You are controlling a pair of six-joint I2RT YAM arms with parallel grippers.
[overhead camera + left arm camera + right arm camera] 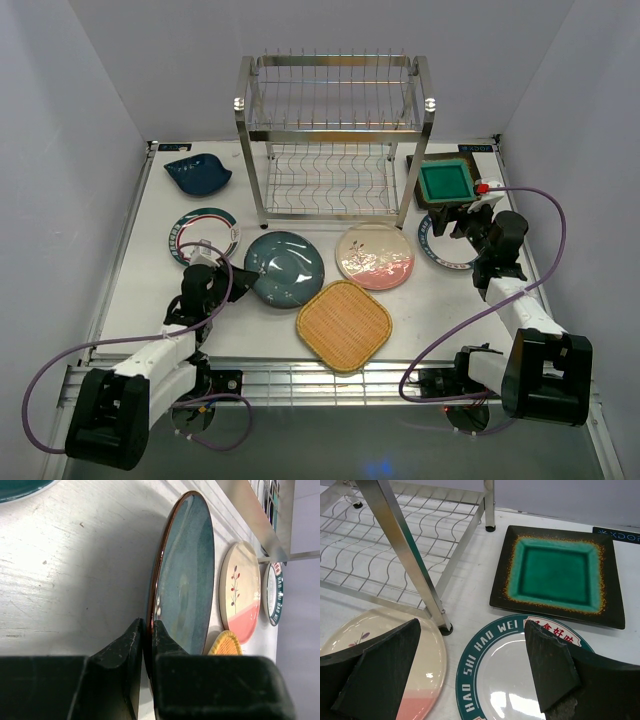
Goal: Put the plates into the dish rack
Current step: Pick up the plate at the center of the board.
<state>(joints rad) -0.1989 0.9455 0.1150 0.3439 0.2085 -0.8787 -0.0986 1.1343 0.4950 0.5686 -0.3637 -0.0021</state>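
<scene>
My left gripper (pixel 218 275) (pixel 148 626) is shut on the left rim of the dark teal plate (pixel 287 268) (pixel 187 575), which lies low over the table. Farther right, my right gripper (pixel 468 222) (pixel 471 625) hangs open well above a white teal-rimmed plate (pixel 440 248) (pixel 505 680), holding nothing. The steel dish rack (pixel 335 130) (pixel 410 555) stands at the back centre with bare wire shelves. Lying flat are the pink-cream floral plate (pixel 375 255) (pixel 427 665), the orange woven plate (pixel 343 325) and the green square plate (pixel 445 182) (pixel 555 575).
A second white rimmed plate (pixel 205 233) and a dark blue leaf-shaped dish (pixel 197 173) lie at the left. The rack's front right post stands close to my right gripper. White walls close in the table on three sides.
</scene>
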